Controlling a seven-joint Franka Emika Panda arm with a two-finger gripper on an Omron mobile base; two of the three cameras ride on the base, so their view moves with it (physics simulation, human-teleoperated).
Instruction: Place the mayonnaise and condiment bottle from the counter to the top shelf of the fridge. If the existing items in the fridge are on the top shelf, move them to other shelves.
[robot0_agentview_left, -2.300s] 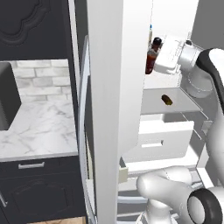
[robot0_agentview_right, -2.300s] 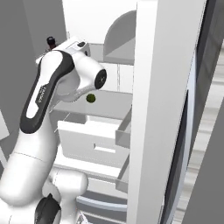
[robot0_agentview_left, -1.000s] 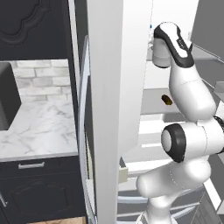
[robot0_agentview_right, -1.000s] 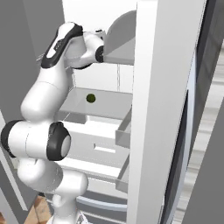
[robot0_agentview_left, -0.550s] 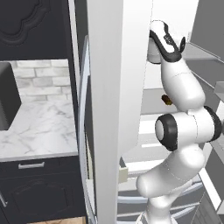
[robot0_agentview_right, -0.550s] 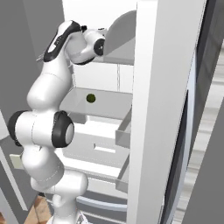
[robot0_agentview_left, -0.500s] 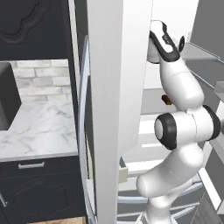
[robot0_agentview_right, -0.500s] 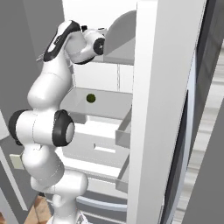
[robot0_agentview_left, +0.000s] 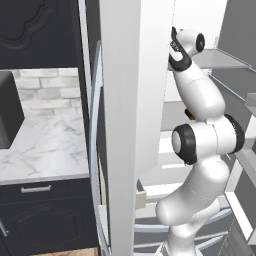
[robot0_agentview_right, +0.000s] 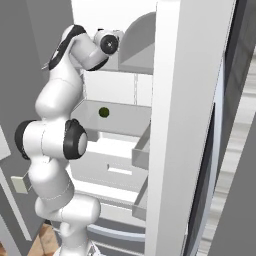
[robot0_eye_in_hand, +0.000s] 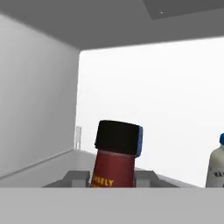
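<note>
The white arm reached up into the open fridge (robot0_agentview_left: 130, 100), and its gripper (robot0_eye_in_hand: 113, 177) was at the level of the top shelf (robot0_agentview_left: 220, 60). In the hand view the condiment bottle (robot0_eye_in_hand: 114, 155), dark red with a black cap and a yellow word on its label, stood upright between the two finger tips, and the jaws were closed around its lower body. The bottom of the bottle was hidden, so I could not tell whether it rested on the shelf or was just above it. The mayonnaise (robot0_eye_in_hand: 215, 166), a pale jar with a blue top, stood to the right of the bottle, well apart from it, at the edge of that view, in front of the white back wall. On the shelf below (robot0_agentview_right: 115, 112), the small dark item (robot0_agentview_right: 103, 112) lay alone; in the left base view its orange-tinted end (robot0_agentview_left: 189, 114) was visible just beside the arm. Under this shelf was the white drawer (robot0_agentview_right: 117, 165). To the left of the fridge, the marble counter (robot0_agentview_left: 45, 145) lay over black cabinets (robot0_agentview_left: 50, 215).
</note>
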